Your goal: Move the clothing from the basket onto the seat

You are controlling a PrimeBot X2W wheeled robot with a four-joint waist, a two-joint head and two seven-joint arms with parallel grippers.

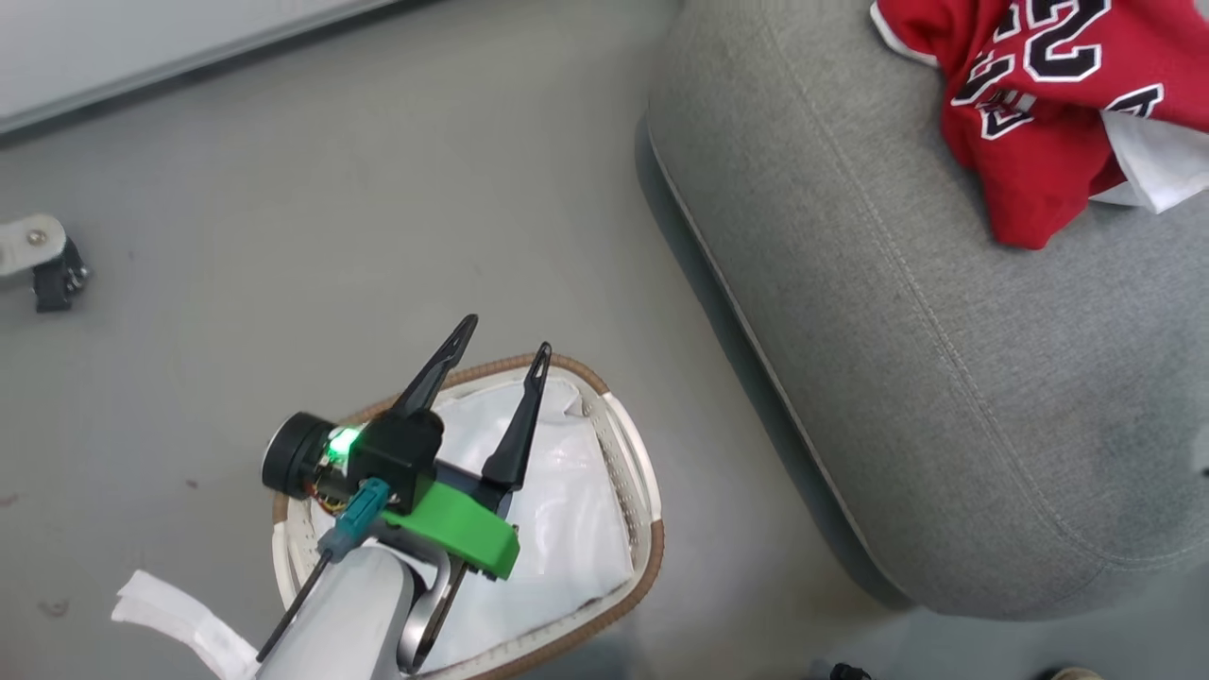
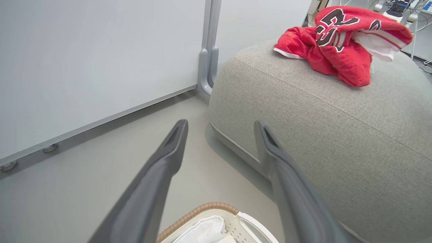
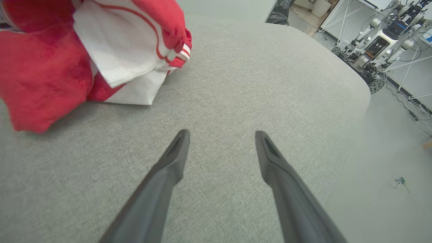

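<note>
Clothing (image 3: pixel 44 67) lies near the right pincer (image 3: pixel 221 135), untouched.

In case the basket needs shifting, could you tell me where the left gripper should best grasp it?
Probably the brown woven rim at the far end of the basket, from above: the open left gripper hangs over it, and the liner lies slack inside.

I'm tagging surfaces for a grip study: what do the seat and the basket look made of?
Seat: matte light-grey woven upholstery, visible weave and stitched seam. Basket: likely glossy white perforated plastic; its brown rim looks woven, perhaps rattan.
</note>
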